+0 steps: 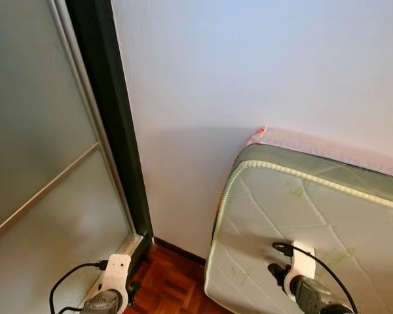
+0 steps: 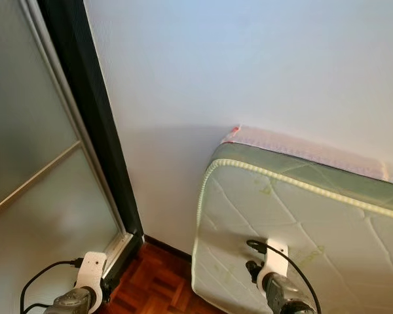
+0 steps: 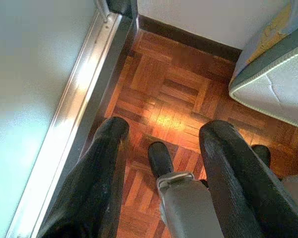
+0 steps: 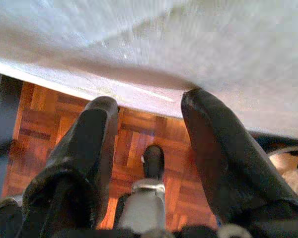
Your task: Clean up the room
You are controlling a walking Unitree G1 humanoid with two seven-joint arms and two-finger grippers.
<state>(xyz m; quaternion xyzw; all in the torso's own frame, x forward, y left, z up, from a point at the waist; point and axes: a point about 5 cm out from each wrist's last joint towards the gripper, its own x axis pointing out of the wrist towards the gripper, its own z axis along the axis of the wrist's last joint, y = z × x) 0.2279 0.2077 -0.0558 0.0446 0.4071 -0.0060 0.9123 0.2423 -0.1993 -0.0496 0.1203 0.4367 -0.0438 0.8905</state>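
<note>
Green-edged mattress fills the lower right of the frame, leaning on the white wall. Right pincer, released and empty, is nearer; left pincer, also released, hangs above parquet floor.

- Floor — glossy wood parquet, reddish.
- Mattress — quilted cloth, matt, with corded piping.
- Door panel — frosted glass, smooth.
- Door track — shiny brushed metal.
- Wall — matt paint.
</note>
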